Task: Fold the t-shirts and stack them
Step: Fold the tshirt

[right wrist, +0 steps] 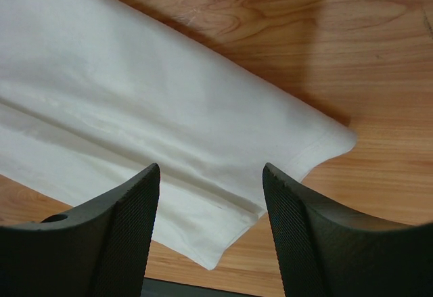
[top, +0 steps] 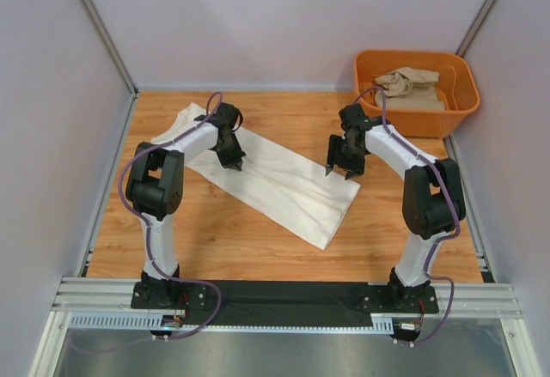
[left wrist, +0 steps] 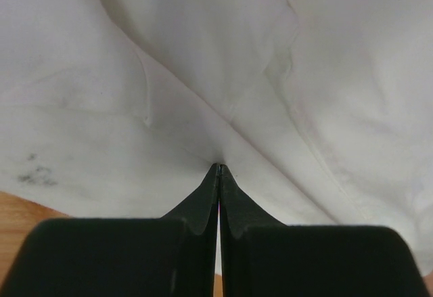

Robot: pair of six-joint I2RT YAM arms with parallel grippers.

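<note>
1. On the wooden table [top: 215,240], the cream-white t-shirt [top: 288,188] lies flat as a long folded strip, running diagonally from far left to near right.
2. The left gripper [left wrist: 218,168] is down on the strip's far-left part. Its jaws are pressed together, pinching a pucker of white fabric, and creases fan out from the tips.
3. The right gripper [right wrist: 211,172] hangs over the strip's right end by a hemmed corner, jaws spread apart, holding nothing.
4. The sandy beige t-shirt [top: 412,85] sits crumpled inside the orange tub [top: 430,124] at the far right corner, well apart from both grippers.
</note>
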